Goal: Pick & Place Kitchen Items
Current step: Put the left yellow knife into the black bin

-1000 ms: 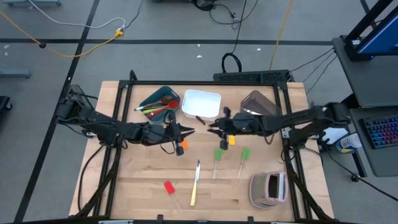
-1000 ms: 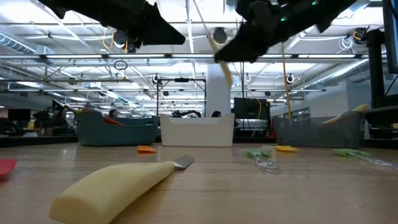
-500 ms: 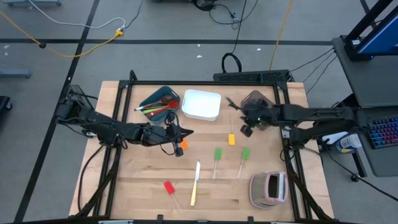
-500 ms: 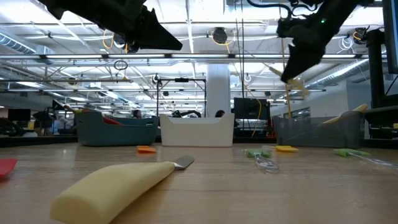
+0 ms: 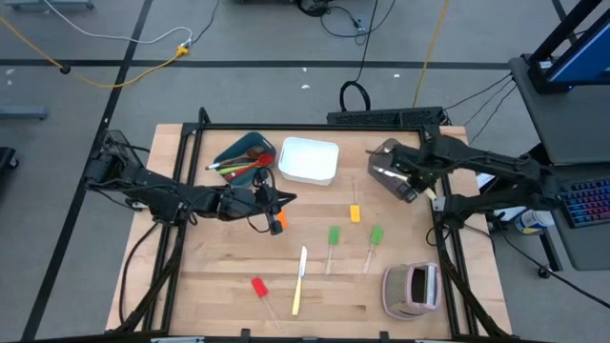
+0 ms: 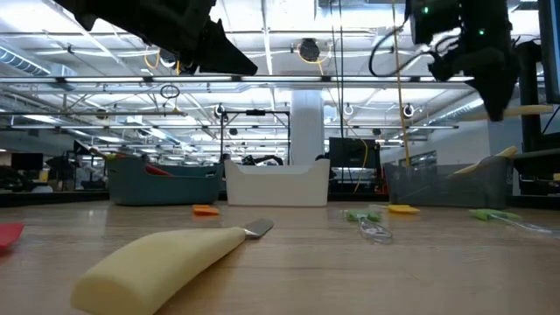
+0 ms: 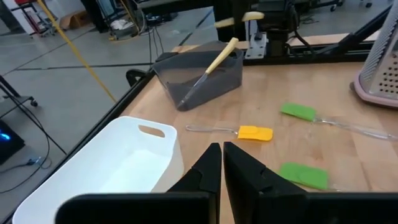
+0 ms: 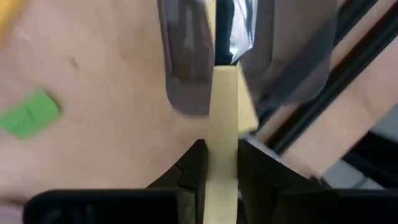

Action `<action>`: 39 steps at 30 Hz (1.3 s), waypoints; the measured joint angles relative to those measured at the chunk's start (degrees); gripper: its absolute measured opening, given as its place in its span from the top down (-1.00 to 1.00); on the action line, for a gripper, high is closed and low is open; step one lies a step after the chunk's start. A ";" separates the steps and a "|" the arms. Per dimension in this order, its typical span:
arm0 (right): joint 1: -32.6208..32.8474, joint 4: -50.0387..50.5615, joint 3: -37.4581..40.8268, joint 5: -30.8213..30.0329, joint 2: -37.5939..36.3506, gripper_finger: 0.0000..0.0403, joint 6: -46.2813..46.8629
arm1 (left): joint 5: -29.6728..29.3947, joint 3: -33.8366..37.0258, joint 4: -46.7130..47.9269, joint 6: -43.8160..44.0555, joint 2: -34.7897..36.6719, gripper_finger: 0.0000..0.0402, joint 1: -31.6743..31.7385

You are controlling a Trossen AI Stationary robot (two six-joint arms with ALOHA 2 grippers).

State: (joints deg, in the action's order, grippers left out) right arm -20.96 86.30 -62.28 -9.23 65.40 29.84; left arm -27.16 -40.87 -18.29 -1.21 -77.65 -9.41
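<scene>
My right gripper (image 5: 408, 177) (image 8: 221, 149) hovers over the grey bin (image 5: 393, 152), shut on a pale-handled knife (image 8: 225, 93). A second pale-handled knife (image 7: 217, 61) leans inside that bin. My left gripper (image 5: 284, 200) (image 7: 222, 150) hangs shut and empty above the table, near the orange spatula (image 5: 278, 225). On the table lie a yellow spatula (image 5: 355, 213), two green spatulas (image 5: 334, 235) (image 5: 376, 234), a red spatula (image 5: 257, 286) and another knife (image 5: 299, 276). Red and green spoons sit in the teal bin (image 5: 229, 152). My right gripper pinches the knife's pale handle (image 8: 225, 106) between its two fingers (image 8: 198, 155), coming from above. The blade (image 8: 224, 34) points ahead over the grey bin. The knife is lifted clear and lies about level; its handle end (image 6: 534, 109) sticks out beside the gripper.
The white bin (image 5: 308, 160) stands between the teal and grey bins at the table's far side. A pink-grey striped object (image 5: 412, 289) sits near the right near corner. Black frame rails (image 5: 448, 238) run along the table's sides. Bare wood shows at the left near part.
My right gripper has carried the knife from beside the white bin toward the table's right, ending over the grey bin, and has turned on the way. The knife stayed in its hold.
</scene>
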 joint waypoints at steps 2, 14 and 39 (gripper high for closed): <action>-0.71 1.42 0.99 0.63 1.16 0.71 -1.02 | 0.00 0.00 0.03 0.00 0.00 0.88 0.35; -6.40 -0.96 3.54 1.90 11.43 0.71 -14.25 | 0.01 -0.01 0.05 0.00 0.00 0.88 0.84; -12.89 -3.85 3.54 1.45 19.90 0.45 -27.55 | 0.02 0.01 0.10 0.00 0.00 0.88 3.50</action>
State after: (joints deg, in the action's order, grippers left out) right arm -33.85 82.46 -58.74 -7.79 85.30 2.28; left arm -27.14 -40.86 -18.20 -1.21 -77.65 -5.91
